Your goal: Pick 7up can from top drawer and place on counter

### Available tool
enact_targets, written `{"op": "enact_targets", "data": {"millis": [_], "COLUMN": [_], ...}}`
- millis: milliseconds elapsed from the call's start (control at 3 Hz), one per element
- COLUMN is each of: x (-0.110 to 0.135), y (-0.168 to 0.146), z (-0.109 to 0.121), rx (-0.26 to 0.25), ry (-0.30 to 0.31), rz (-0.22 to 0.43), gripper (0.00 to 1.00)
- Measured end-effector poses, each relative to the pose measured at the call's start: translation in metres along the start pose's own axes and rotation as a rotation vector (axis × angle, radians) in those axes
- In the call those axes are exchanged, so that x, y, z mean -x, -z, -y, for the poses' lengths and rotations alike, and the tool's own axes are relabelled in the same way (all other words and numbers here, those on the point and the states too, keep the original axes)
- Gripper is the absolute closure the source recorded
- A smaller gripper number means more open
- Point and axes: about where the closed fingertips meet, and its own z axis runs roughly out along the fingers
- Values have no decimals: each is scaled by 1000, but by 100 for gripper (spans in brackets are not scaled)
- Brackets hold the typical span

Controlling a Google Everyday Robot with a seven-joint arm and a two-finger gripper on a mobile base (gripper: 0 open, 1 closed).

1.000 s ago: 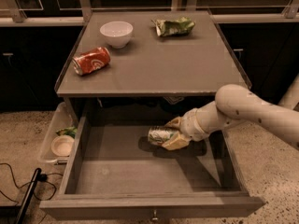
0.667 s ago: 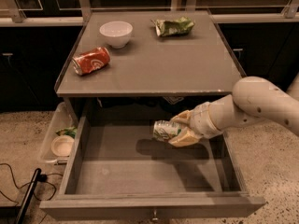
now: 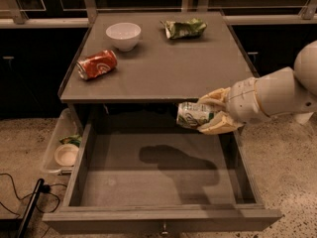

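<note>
gripper [image 3: 211, 115] was clenched on the 7up can [image 3: 192, 115], can sideways | both hung just off the counter [image 3: 163, 68] front edge, toward its front-right corner, over the open top drawer [image 3: 158, 218] | red can [image 3: 96, 64] lay near the left edge

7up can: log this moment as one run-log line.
end effector: shut on 7up can, can sideways | position: over open top drawer, near counter front edge | placement: not yet done

Counter [image 3: 198, 68]: bowl [image 3: 123, 35], orange can [image 3: 97, 64], bag [image 3: 184, 28]; hand [image 3: 209, 115] at front.
</note>
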Motion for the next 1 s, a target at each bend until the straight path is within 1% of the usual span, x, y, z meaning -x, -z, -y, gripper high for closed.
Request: {"op": "enact_targets", "data": {"millis": [333,667,1000], "x": [0,16,41], "y": [0,12,39], "z": [0,14,53], "rx": [0,-20,-59], "ry": [0,33,102], "rz": [0,1,-11], "gripper": [100,100,100]}}
